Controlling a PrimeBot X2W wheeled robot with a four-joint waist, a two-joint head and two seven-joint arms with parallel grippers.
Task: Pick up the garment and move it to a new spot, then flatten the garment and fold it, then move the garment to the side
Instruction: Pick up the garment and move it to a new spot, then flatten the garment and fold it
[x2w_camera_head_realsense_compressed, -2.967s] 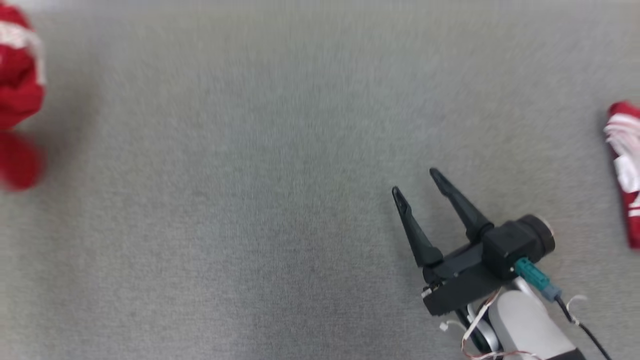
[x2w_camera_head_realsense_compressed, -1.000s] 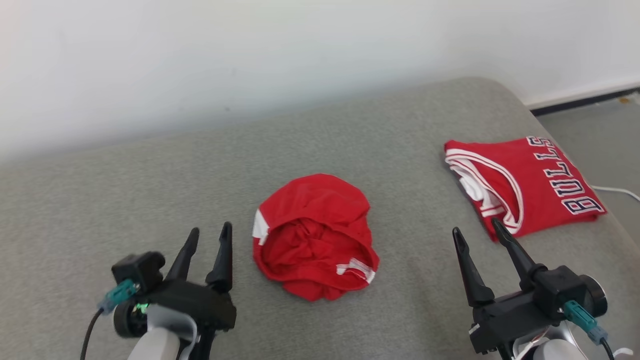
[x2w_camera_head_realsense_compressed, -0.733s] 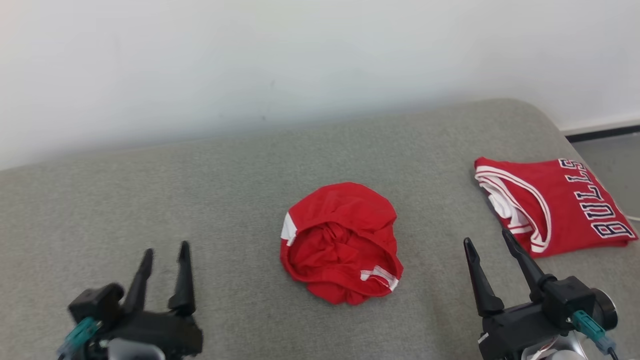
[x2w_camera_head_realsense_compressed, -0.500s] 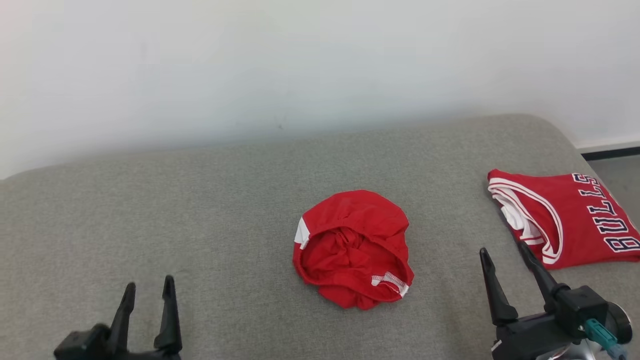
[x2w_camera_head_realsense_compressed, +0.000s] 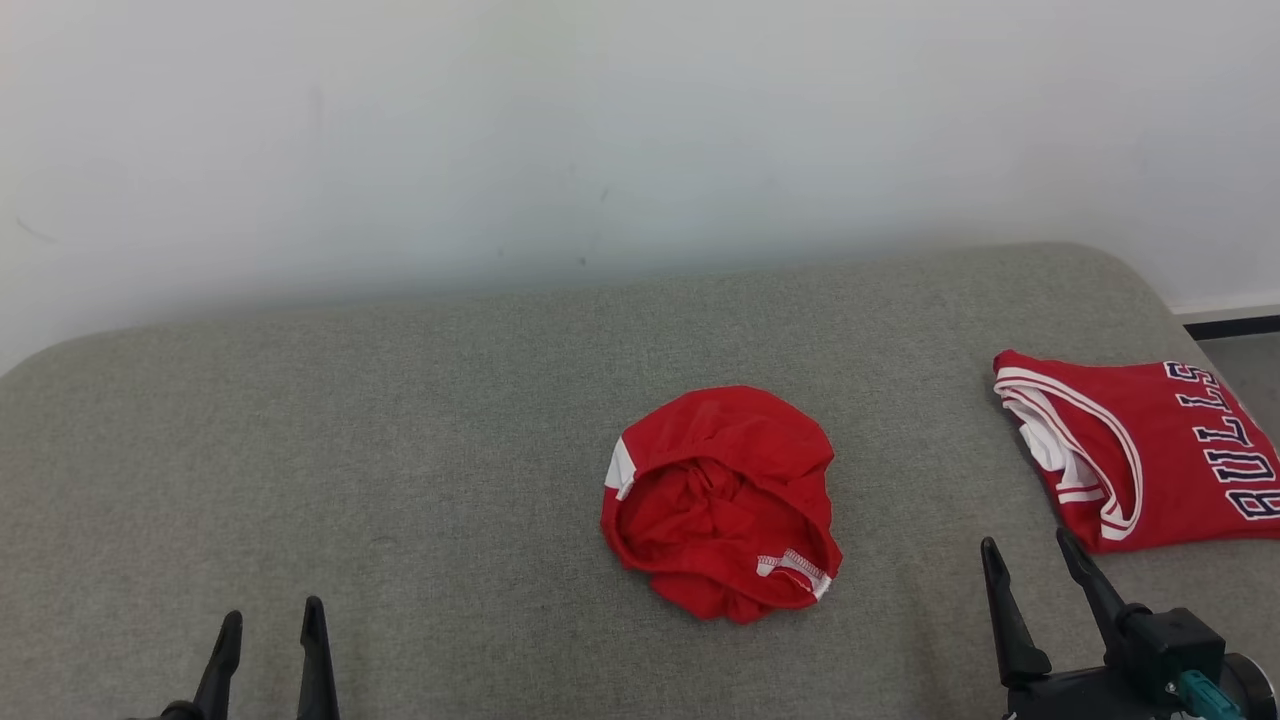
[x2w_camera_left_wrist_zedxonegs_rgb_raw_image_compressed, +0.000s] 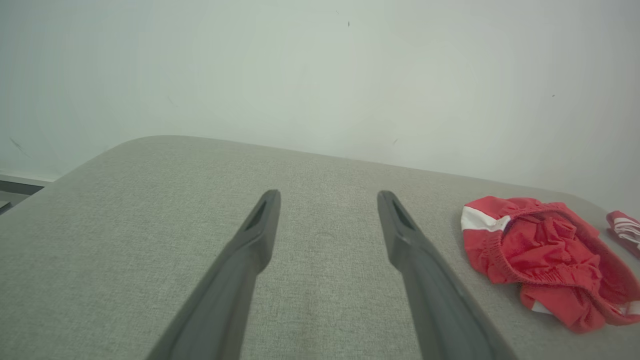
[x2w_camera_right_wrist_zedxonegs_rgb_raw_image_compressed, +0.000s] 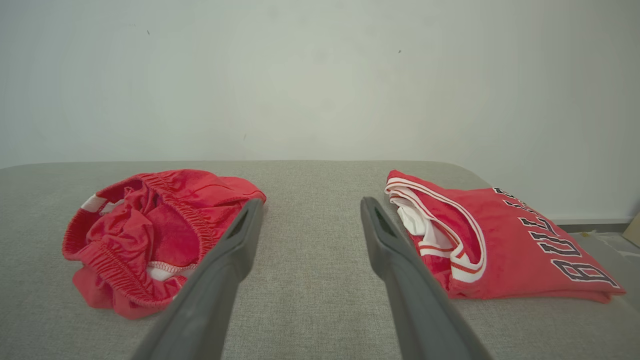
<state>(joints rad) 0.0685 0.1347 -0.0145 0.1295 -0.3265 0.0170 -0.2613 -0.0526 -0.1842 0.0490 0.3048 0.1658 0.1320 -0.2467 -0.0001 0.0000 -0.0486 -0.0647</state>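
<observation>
Garment (x2w_camera_head_realsense_compressed: 722, 505) crumpled mid-cushion (x2w_camera_head_realsense_compressed: 400, 400), apart from both grippers. Left gripper (x2w_camera_head_realsense_compressed: 272, 615) and right gripper (x2w_camera_head_realsense_compressed: 1029, 542) wide, empty. Jersey (x2w_camera_head_realsense_compressed: 1140, 455) folded at far right. Pickup, flattening, folding, shift aside all judged pending.

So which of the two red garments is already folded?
The Bulls jersey on the right lies flat and squared; the red shorts in the middle are crumpled.

L gripper (x2w_camera_head_realsense_compressed: 272, 614): lower left in head view, two dark fingers (x2w_camera_head_realsense_compressed: 316, 655) rising from bottom edge, tips up, jaws apart, nothing between. R gripper (x2w_camera_head_realsense_compressed: 1028, 542): lower right, fingers leaning slightly left, jaws wide, empty. Black wrist housing (x2w_camera_head_realsense_compressed: 1160, 640) behind R fingers. Grippers well apart.
</observation>
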